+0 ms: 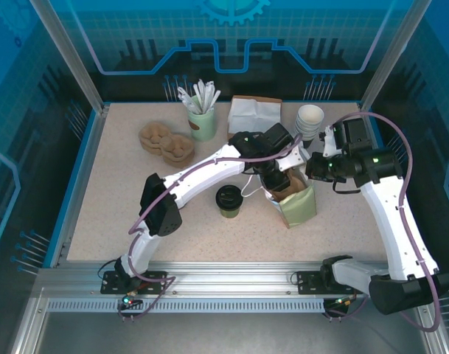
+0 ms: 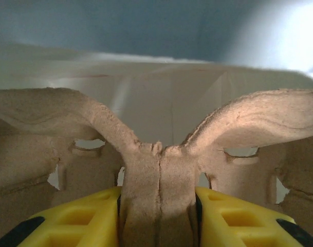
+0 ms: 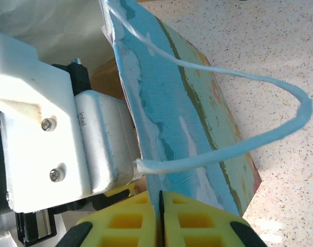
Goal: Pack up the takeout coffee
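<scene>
Takeout coffee (image 1: pixel 229 199): stands upright on the table (image 1: pixel 121 214) with its black lid on, just left of the paper bag (image 1: pixel 296 203) and outside it, so not packed yet
Paper bag: standing with its mouth upward, about as near as the cup
Left gripper (image 2: pixel 159 216): down inside the bag's mouth, clenched on the middle ridge of a pulp carrier (image 2: pixel 159 170), pale bag walls behind it
Right gripper (image 3: pixel 160 211): at the bag's far right side, pinched on the rim beside the white handle (image 3: pixel 259 139)
What the move turns on: the cup lies to the left of the mouth, on the left arm's side, so that arm is nearer, but its jaws are full; I'd guess it must drop the carrier first, then lift the cup straight up and carry it right over the rim
Far side: stirrer cup (image 1: pixel 202 122) and cup stack (image 1: pixel 310 118), well apart from all this
</scene>
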